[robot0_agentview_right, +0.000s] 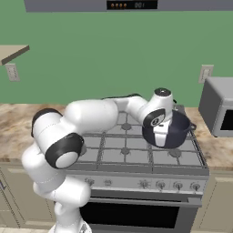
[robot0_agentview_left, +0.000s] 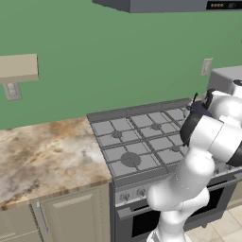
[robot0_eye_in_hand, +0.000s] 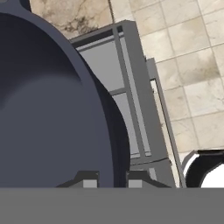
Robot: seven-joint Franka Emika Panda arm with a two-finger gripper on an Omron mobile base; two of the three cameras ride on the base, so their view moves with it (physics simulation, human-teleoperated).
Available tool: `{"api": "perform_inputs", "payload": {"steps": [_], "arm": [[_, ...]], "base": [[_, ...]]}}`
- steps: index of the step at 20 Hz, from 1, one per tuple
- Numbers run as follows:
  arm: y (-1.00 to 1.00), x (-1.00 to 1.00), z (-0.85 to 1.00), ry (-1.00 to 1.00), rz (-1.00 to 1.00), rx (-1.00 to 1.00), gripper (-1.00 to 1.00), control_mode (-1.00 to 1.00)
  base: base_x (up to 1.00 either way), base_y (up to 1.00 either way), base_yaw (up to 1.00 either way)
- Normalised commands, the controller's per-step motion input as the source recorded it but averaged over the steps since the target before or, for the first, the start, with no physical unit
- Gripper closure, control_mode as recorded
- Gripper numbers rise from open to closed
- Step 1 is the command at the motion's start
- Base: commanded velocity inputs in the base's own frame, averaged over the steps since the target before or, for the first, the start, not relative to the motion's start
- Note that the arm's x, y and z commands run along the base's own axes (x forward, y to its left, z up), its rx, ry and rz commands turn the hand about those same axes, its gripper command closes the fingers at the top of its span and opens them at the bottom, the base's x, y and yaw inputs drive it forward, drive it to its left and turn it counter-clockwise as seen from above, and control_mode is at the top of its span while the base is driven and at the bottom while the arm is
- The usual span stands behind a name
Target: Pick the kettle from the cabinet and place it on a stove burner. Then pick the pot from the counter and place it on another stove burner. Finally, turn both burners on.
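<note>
The dark navy pot [robot0_agentview_right: 176, 131] hangs tilted over the right side of the grey stove [robot0_agentview_right: 123, 154]. My gripper [robot0_agentview_right: 159, 135] is shut on its near rim. In the hand view the fingertips [robot0_eye_in_hand: 89, 181] straddle the pot [robot0_eye_in_hand: 43, 109] wall, with the stove [robot0_eye_in_hand: 131, 87] edge below. In the left base view the pot [robot0_agentview_left: 188, 126] peeks out from behind my arm above the right-hand burners [robot0_agentview_left: 175, 149]. I cannot tell whether the pot touches the grate. I see no kettle. The cabinet shelf [robot0_agentview_left: 19, 68] juts from the wall at upper left.
Marbled counter [robot0_agentview_left: 42, 156] lies left of the stove and continues on its right [robot0_agentview_right: 218, 152]. A grey microwave [robot0_agentview_right: 219, 107] stands on that right counter close to the pot. The knob row [robot0_agentview_right: 159, 185] runs along the stove front. A range hood [robot0_agentview_right: 132, 5] hangs overhead.
</note>
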Motion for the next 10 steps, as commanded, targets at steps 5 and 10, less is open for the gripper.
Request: {"api": "perform_inputs", "payload": {"steps": [5, 10], "arm": [[-0.02, 0.13, 0.00, -0.05, 0.00, 0.04, 1.00, -1.00], [0.00, 0.04, 0.01, -0.04, 0.00, 0.01, 1.00, -1.00]], "base": [[0.00, 0.00, 0.00], [0.00, 0.00, 0.00]]}}
